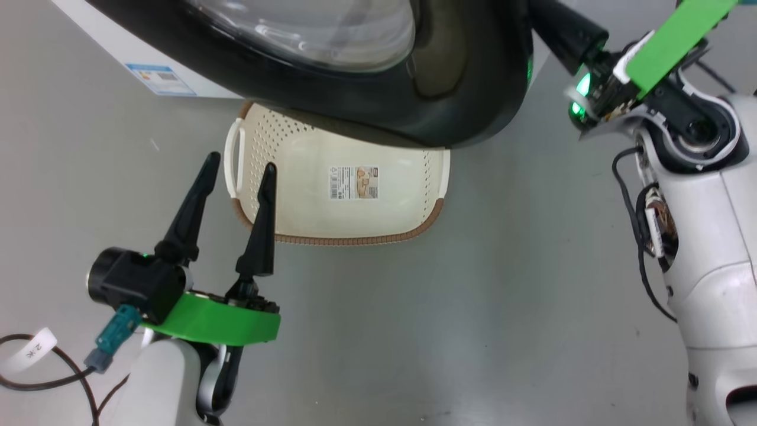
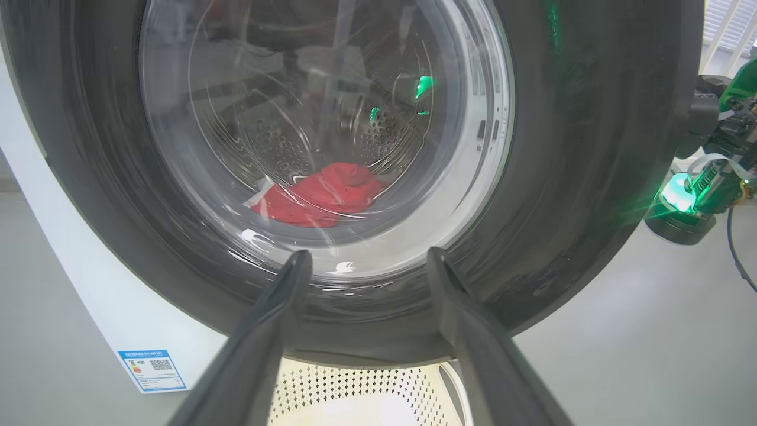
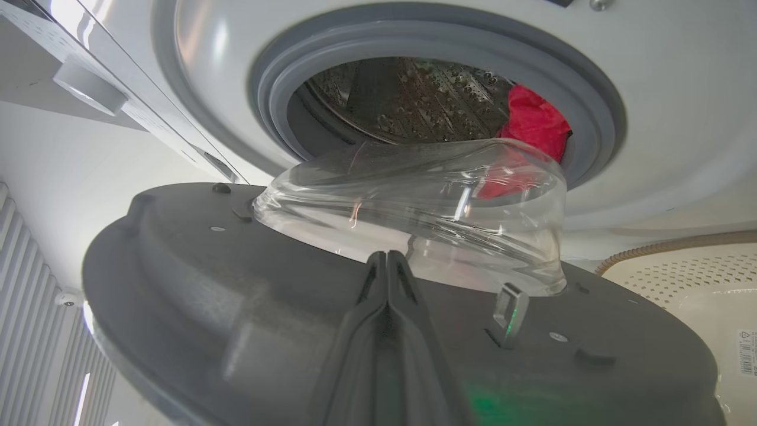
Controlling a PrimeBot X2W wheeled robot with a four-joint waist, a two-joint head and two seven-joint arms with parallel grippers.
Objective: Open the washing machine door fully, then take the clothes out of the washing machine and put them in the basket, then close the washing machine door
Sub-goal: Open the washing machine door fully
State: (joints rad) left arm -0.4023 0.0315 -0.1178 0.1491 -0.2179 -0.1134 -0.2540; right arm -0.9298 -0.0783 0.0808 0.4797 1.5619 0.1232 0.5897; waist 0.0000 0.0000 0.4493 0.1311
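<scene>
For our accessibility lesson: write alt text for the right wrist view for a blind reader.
The washing machine door, grey inner face and glass bowl showing, stands open before the washing machine, red clothes inside it. The right gripper, jaws shut, points at the door; the basket sits lower right.

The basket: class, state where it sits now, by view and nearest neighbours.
In the head view the basket sits on the floor at centre, its far end under the washing machine door, just right of the left gripper.
</scene>
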